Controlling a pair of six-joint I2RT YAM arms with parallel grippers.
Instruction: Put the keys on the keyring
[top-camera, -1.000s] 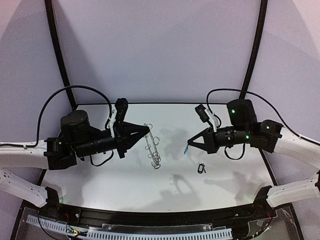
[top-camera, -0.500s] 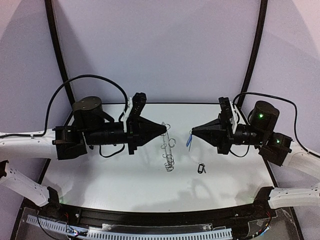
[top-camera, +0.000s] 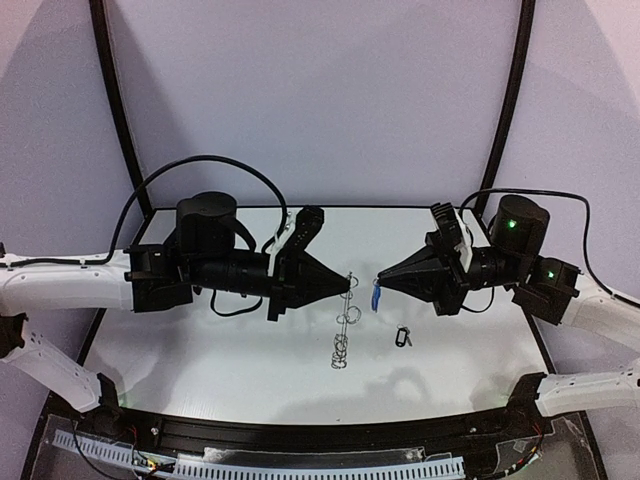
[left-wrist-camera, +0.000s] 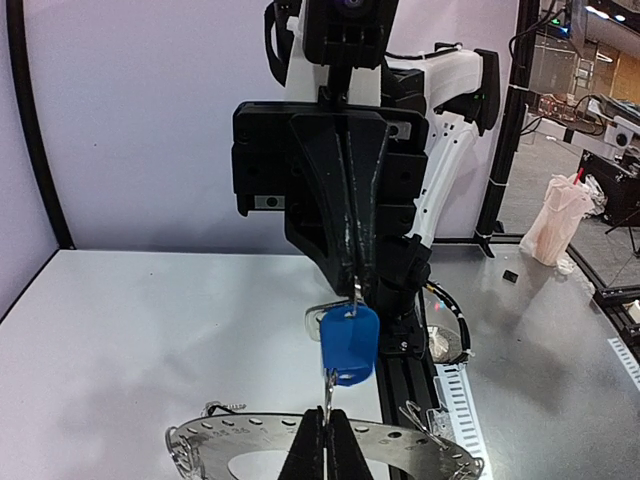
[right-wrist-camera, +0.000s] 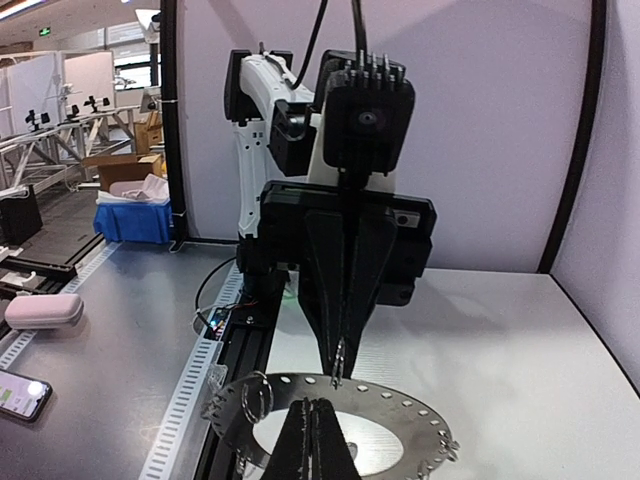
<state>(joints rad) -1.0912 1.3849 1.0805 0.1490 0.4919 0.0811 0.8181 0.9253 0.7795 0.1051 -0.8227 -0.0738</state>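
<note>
Left fingers (top-camera: 340, 283) clamp the keyring (top-camera: 342, 345), hanging edge-up; right fingers (top-camera: 388, 278) pinch the blue-tagged key (top-camera: 376, 296) just beside it, probably for threading on.

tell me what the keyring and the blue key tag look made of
Keyring: likely sheet metal, dull grey with a soft sheen; flat, thin, punched with small holes.
Blue key tag: probably moulded plastic, smooth, slightly glossy, rounded corners.
</note>
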